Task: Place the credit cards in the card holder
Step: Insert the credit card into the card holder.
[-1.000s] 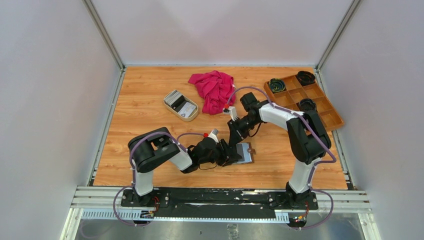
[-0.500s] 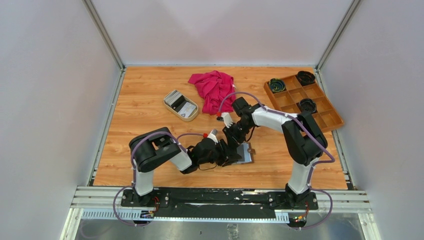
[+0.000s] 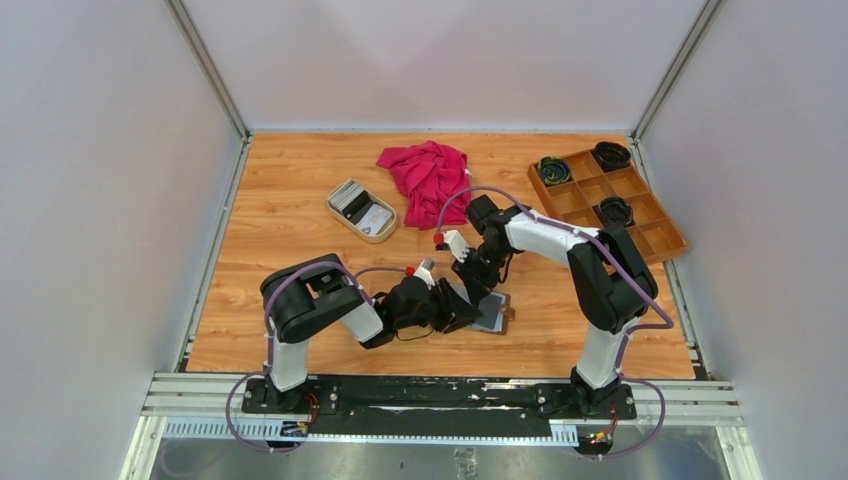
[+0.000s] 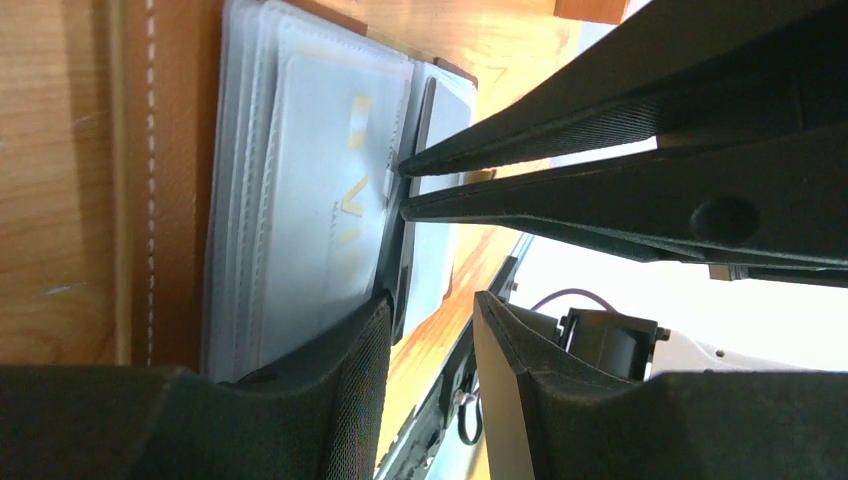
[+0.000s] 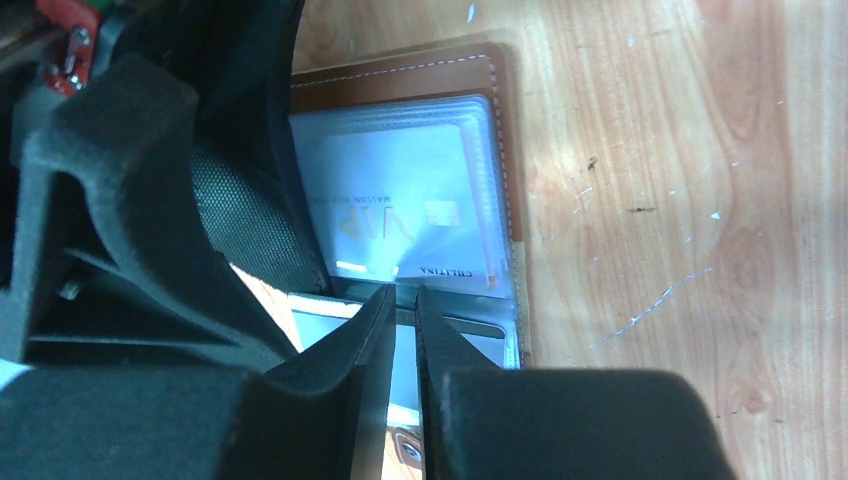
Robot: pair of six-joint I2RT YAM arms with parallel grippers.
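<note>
1. Now the right gripper [image 5: 400, 300] has its jaws drawn almost together, with the tips against the edge of a silver credit card [image 5: 400, 215] marked VIP. Whether they nip that edge or only nudge it, I cannot tell.
2. That card sits almost wholly inside a clear sleeve of the brown leather card holder [image 5: 390, 80]. The holder lies open and flat on the wooden table [image 5: 650, 200], near the middle of its near half.
3. The left gripper [image 4: 430, 300] stands part-way apart, astride a grey inner leaf of the holder, with one pad lying on the sleeve stack. Whether it squeezes anything is not visible.
4. A second ago the right gripper hung just beyond the holder's far side. It has since dropped to the sleeve and narrowed a little, and the holder has turned slightly.
5. This looks like the last stretch of seating this card.
6. More credit cards [image 3: 352, 198] wait in the beige oval dish [image 3: 380, 232], far and left. A red cloth [image 3: 428, 178] lies beyond it, and a wooden compartment tray [image 3: 660, 240] sits far right.
</note>
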